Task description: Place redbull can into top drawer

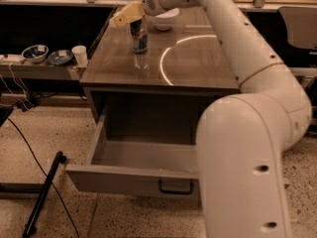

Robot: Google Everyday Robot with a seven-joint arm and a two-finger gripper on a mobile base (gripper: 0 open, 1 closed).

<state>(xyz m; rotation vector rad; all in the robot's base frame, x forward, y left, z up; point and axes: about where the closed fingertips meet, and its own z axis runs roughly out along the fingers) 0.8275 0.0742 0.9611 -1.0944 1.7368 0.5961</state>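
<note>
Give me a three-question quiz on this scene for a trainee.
1. True or false: the drawer is shut.
2. The can is: A in the drawer, B standing on the table, C held aloft by the gripper.
3. Fill in: the gripper is at the top of the ___.
Key: 1 false, it is open. 2 B. 3 can.

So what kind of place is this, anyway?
Likely a test lab, not a home: loose cables cross the floor, a counter stands with its drawer open, and the gripper sits at the can on top.
</note>
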